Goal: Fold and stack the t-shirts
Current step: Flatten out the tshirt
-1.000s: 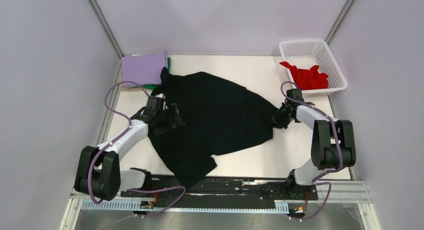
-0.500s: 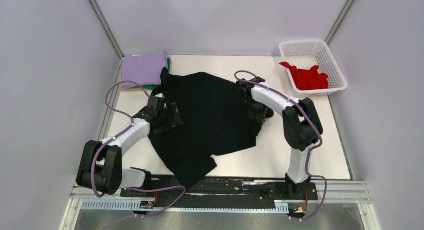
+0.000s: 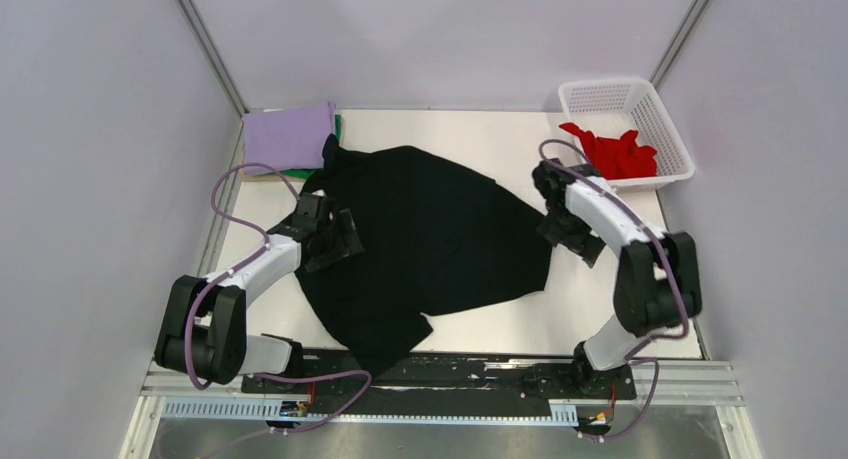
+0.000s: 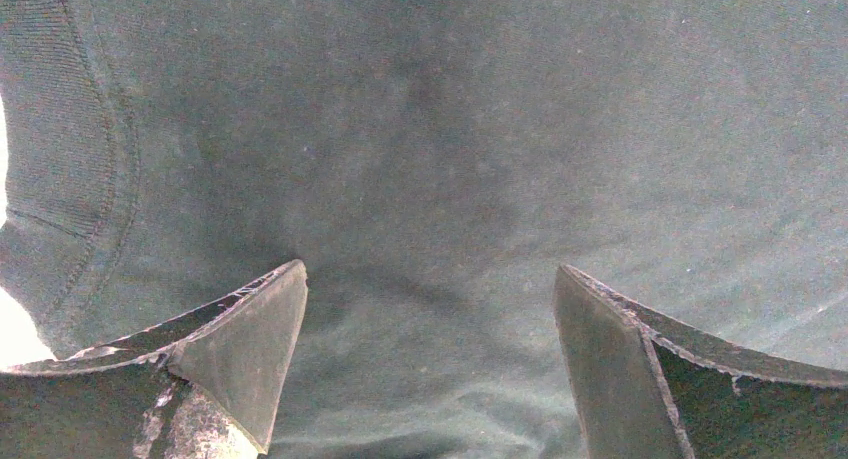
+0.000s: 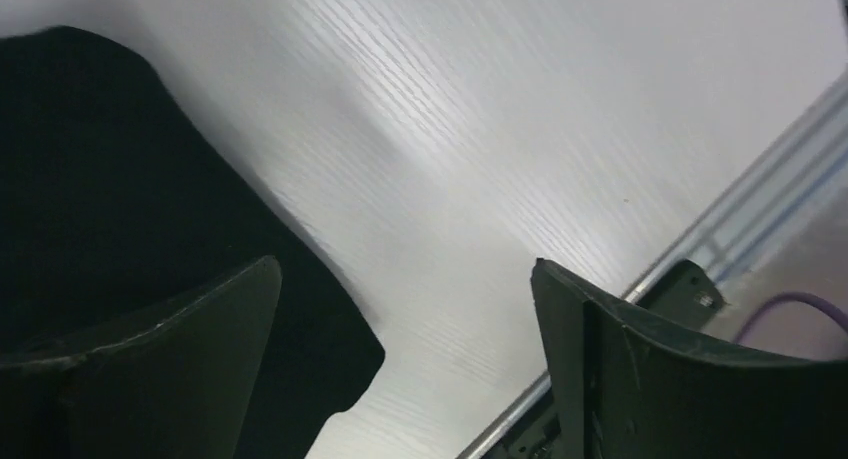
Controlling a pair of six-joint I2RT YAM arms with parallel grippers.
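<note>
- The black t-shirt (image 3: 430, 234) lay spread and rumpled across the middle of the table (image 3: 470, 134). One flap trailed to the near edge and a narrow part reached towards the far left.
- The left gripper (image 3: 338, 237) sat low over the shirt's left edge with its jaws spread wide and only black cloth between them.
- In the left wrist view a ribbed band (image 4: 70, 129) ran down the left side of the cloth. Whether the fingers (image 4: 240, 349) touched the fabric could not be told.
- The right gripper (image 3: 572, 234) was at the shirt's right edge, its jaws also spread and holding nothing.
- Its wrist view showed a corner of the shirt beside one finger (image 5: 150, 359) and bare table across the gap.
- A folded lilac t-shirt (image 3: 288, 137) sat in the far left corner on top of a green t-shirt (image 3: 337, 127), of which only a sliver showed. The black shirt's far tip lay just beside them.
- A red t-shirt (image 3: 615, 151) lay crumpled in the white basket (image 3: 600, 84) at the far right.
</note>
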